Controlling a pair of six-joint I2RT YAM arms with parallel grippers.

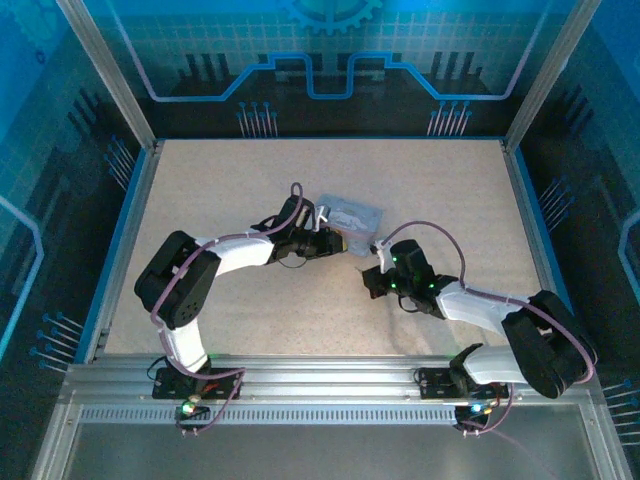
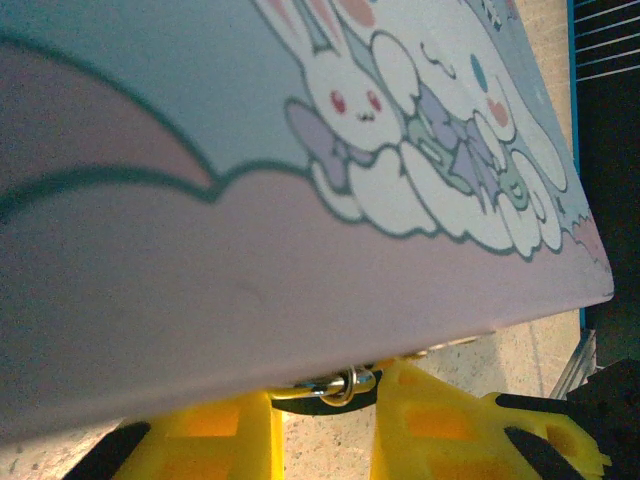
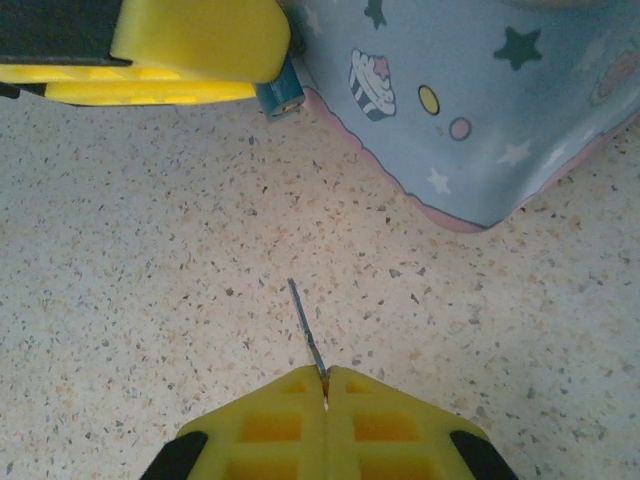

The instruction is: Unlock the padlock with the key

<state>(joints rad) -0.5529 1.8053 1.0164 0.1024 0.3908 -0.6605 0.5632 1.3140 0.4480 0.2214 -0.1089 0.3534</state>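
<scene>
My left gripper (image 2: pixel 325 400) is shut on the padlock (image 2: pixel 350 385), whose thin metal shackle shows between the yellow fingers, right under the edge of the cartoon tin (image 2: pixel 250 200). In the right wrist view the padlock's small blue body (image 3: pixel 279 95) pokes out from under the left gripper's yellow finger (image 3: pixel 190 40). My right gripper (image 3: pixel 326 372) is shut on the key (image 3: pixel 303 318), a thin dark sliver pointing up-left toward the padlock, a clear gap away. From above, the left gripper (image 1: pixel 335 243) and the right gripper (image 1: pixel 375 262) face each other beside the tin (image 1: pixel 352 215).
The lavender-blue tin (image 3: pixel 470 100) lies flat on the speckled table (image 1: pixel 250 180), just beyond both grippers. Blue rails (image 1: pixel 115 250) border the table's sides. Open table lies to the left, right and far side.
</scene>
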